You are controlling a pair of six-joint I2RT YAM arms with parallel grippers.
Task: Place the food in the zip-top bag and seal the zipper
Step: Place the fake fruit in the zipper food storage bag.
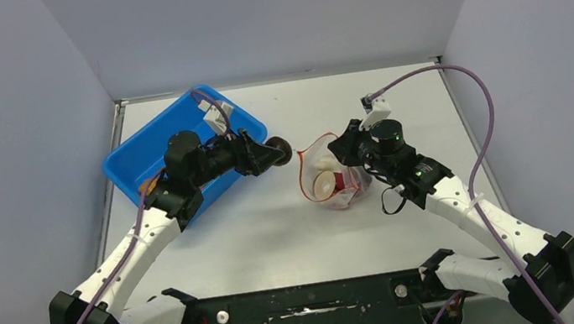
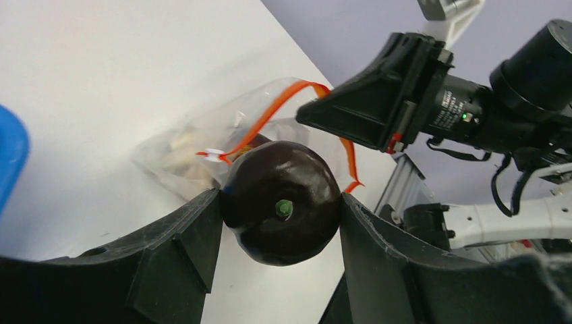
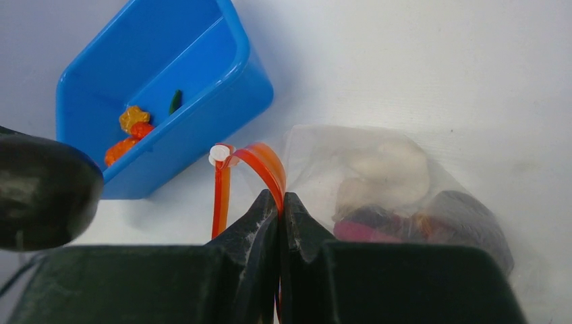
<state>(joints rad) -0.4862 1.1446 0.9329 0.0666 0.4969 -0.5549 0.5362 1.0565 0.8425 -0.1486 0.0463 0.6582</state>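
My left gripper (image 2: 280, 202) is shut on a dark round food piece (image 2: 282, 199) with a small green stem stub; it hangs above the table just left of the zip-top bag (image 1: 334, 174). From above, the same dark piece (image 1: 281, 151) sticks out of the left gripper (image 1: 274, 154). My right gripper (image 3: 280, 198) is shut on the bag's red zipper (image 3: 266, 162) edge, holding the mouth up and open toward the left. White, pink and dark food (image 3: 398, 196) lies inside the clear bag (image 3: 378, 175).
A blue bin (image 1: 148, 148) stands at the back left under the left arm; it holds orange pieces (image 3: 128, 131) and a small green piece (image 3: 175, 101). Grey walls close in the table on three sides.
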